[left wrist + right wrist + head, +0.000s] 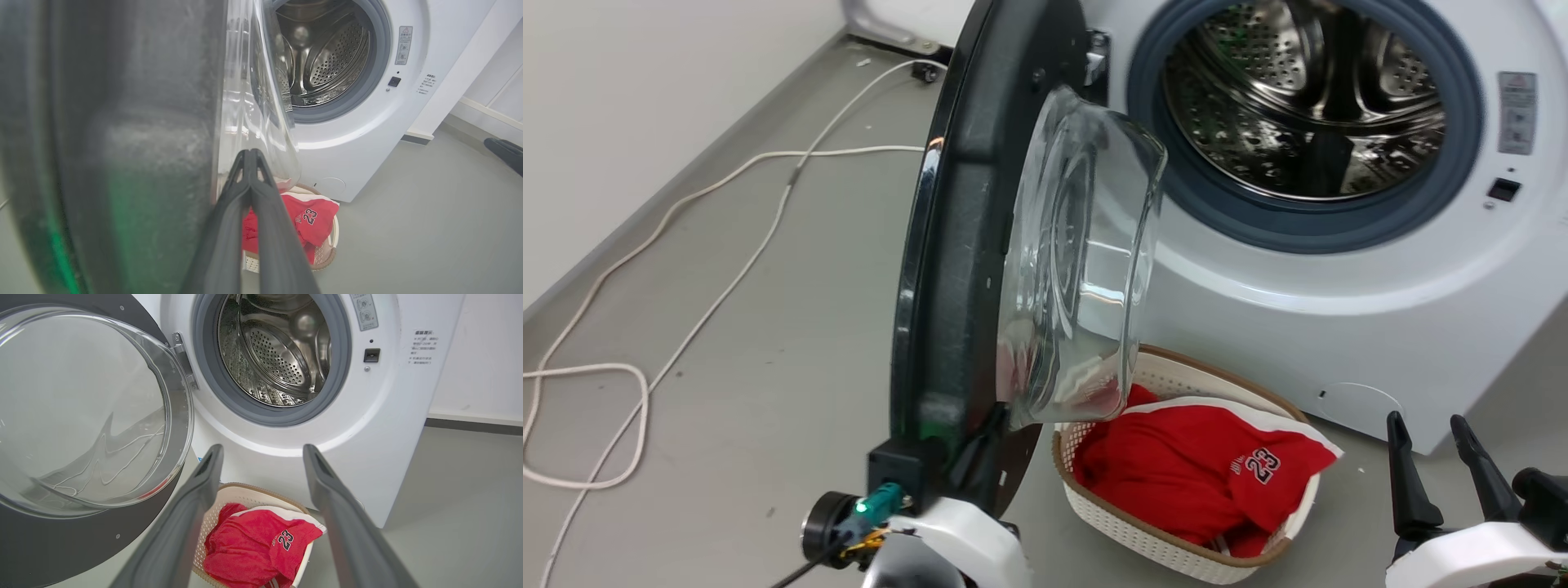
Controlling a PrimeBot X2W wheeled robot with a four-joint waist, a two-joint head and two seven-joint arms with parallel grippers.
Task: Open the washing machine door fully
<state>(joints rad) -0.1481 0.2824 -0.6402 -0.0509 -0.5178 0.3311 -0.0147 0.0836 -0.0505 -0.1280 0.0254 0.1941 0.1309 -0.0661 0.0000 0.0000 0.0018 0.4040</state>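
Note:
The washing machine door stands swung out from the white machine, edge-on to my head view, its clear glass bowl bulging toward the drum mouth. My left gripper is shut, its fingers lying against the door's inner face at the lower rim, beside the bowl. In the left wrist view the left gripper touches the bowl's edge next to the black door. My right gripper is open, low and right of the door, holding nothing. The right wrist view has the right gripper facing the machine, the door to its left.
A white laundry basket holding a red jersey sits on the grey floor just under the door and in front of the machine. A white cable loops across the floor left of the door, near the wall.

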